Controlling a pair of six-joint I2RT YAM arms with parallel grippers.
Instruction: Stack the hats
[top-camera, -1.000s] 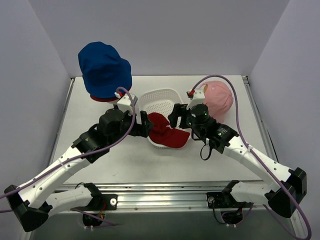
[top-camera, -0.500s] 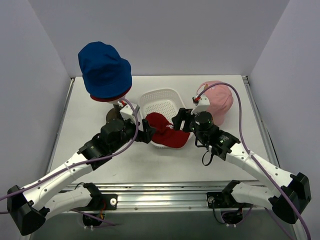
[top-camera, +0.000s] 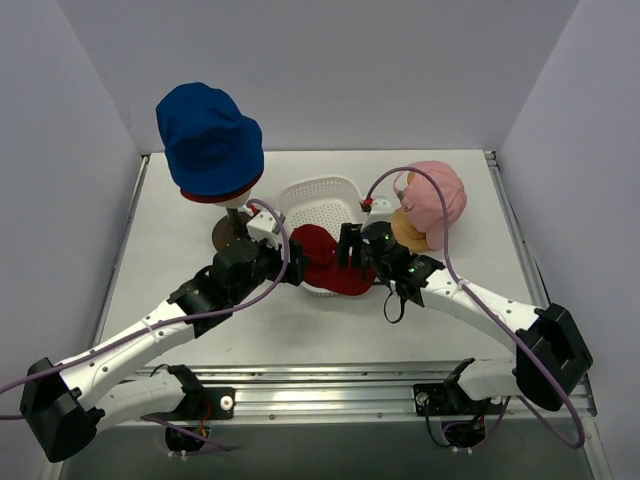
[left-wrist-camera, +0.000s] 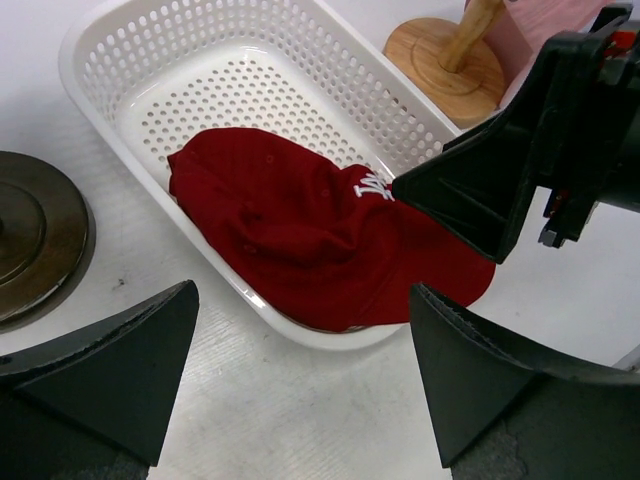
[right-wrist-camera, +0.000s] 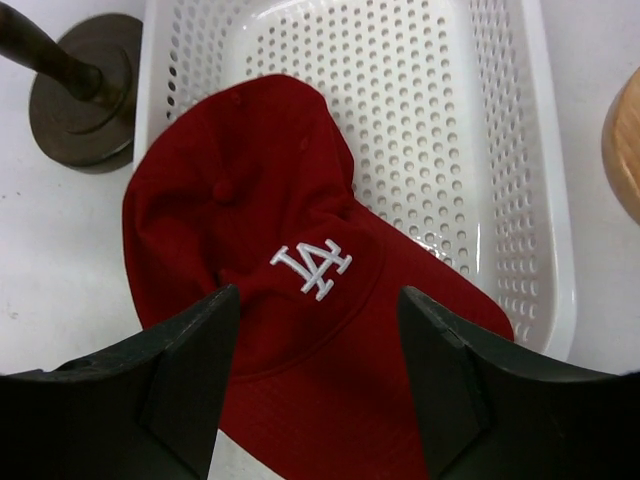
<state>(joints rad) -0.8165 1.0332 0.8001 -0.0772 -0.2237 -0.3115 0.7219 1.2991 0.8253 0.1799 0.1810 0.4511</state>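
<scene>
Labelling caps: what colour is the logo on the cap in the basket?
White logo on the red cap; right wrist view shows it best.

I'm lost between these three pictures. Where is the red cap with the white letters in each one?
Top external: the red cap lies at the centre, draped over the near edge of the white basket.
Left wrist: the cap is mid-picture, its peak hanging over the basket's rim at lower right.
Right wrist: the cap fills the centre and lower half, logo up.
Shared landmark: the perforated white basket, under the cap in every view.
</scene>
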